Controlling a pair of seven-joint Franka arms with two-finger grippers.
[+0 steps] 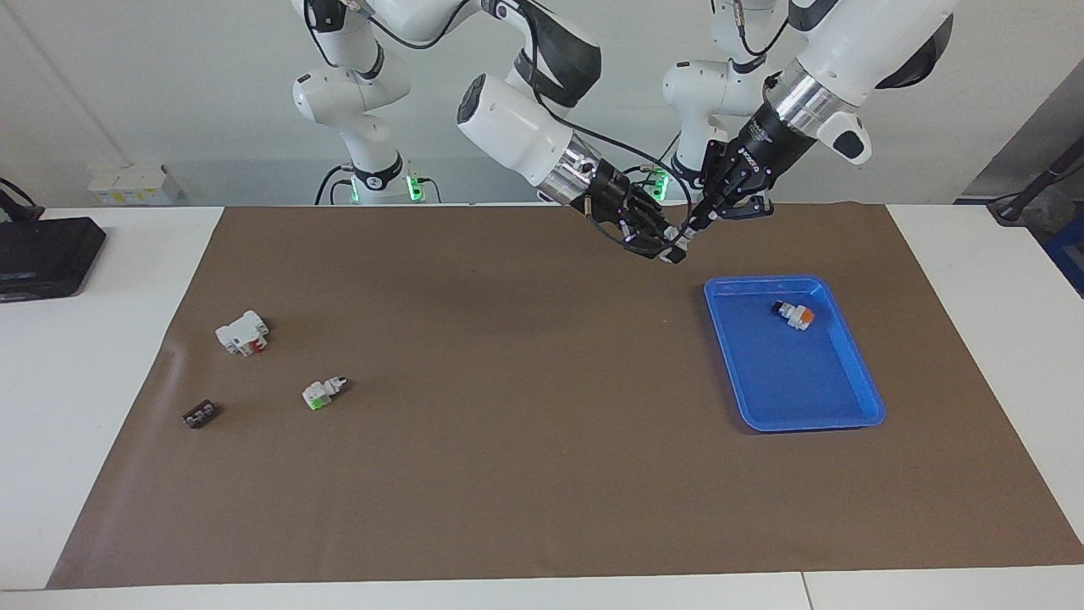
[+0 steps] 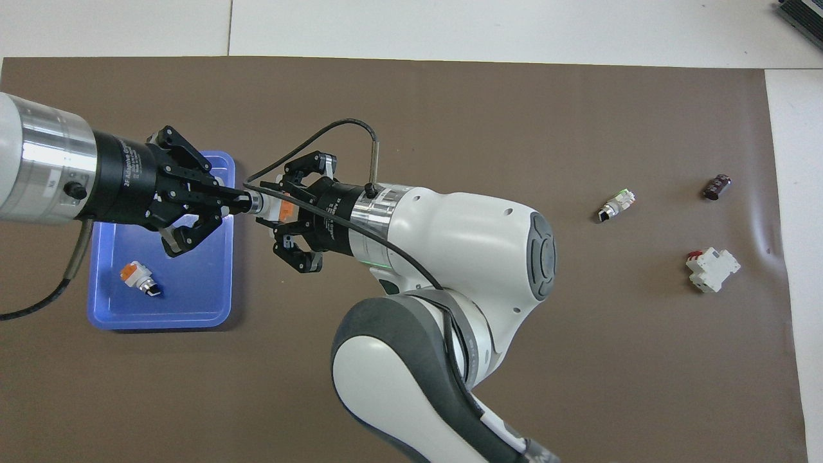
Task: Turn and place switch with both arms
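In the facing view, the switch (image 1: 674, 249) is clamped between the right gripper (image 1: 667, 246) and left gripper (image 1: 688, 230), both closed on it in mid-air, just short of the blue tray (image 1: 872, 415).

In the overhead view, the switch (image 2: 273, 207) is seen pinched at opposite ends. A drop is judged likely if one release precedes a firm hold.

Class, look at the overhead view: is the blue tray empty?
No. One switch with an orange face lies inside the blue tray, near the wall toward the left arm's end of the table.
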